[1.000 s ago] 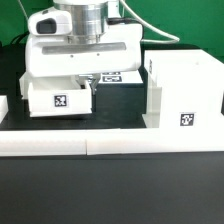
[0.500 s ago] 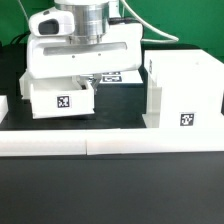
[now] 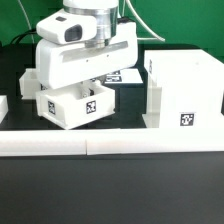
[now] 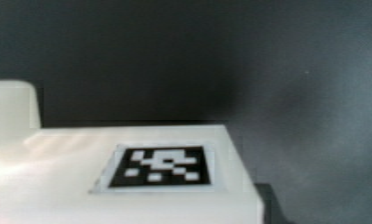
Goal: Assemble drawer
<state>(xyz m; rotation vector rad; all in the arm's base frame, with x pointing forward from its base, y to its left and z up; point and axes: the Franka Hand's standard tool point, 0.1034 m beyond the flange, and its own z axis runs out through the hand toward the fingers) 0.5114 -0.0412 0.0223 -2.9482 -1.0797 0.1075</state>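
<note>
Because the arm's white wrist body and the tray's own wall cover the fingertips, the contact of the jaws cannot be seen directly in the exterior view. The jaws appear clamped on the drawer tray (image 3: 68, 108), which hangs beneath them tilted at the same angle as the wrist, its tagged front wall turned toward the camera and its lower edge close to the black bench (image 3: 120, 118). The wrist view is blurred. It shows only a white tagged face (image 4: 165, 165) close to the lens and a pale rounded shape (image 4: 9, 112) beside it, against dark ground, and neither can be identified.

Toward the exterior view's right, apart from the tray, the drawer housing (image 3: 180, 85) stands upright on the bench. It is tall and boxy, with one square tag low on its near face. Behind the tray, the marker board (image 3: 125, 76) lies flat and is partly hidden by the arm. Another white part (image 3: 29, 82) shows only partly at the exterior view's left. Along the front runs the low white border wall (image 3: 120, 146).
</note>
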